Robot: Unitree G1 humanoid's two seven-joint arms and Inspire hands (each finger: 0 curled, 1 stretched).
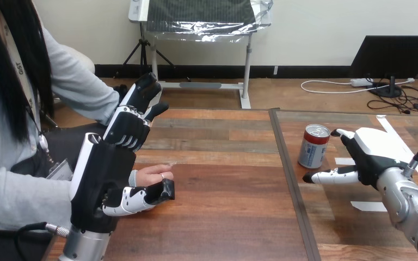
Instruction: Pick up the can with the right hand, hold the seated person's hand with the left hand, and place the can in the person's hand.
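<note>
One can [314, 147] is standing upright on the tabletop [223, 217], toward the far edge and just right of the seam [289, 179] that is running from the far edge to the near edge. Two robot hands are showing, and one hand of the person.

The right hand [373, 152] is reaching in from the right edge with its white back facing up. It is hanging just beside the can on the can's right. Its fingers [326, 176] are spreading wide, one stretching along the near side of the can's base and another pointing at the can's top rim. It is gripping nothing.

The left hand [100, 174] is rising from the near left corner, forearm upright, its palm facing the right edge. The person's hand [151, 175] is lying low over the tabletop at the left edge, sticking out from behind this palm. The left hand is not gripping it.

Three strips of white tape [367, 206] are lying flat on the tabletop near the right hand.
</note>
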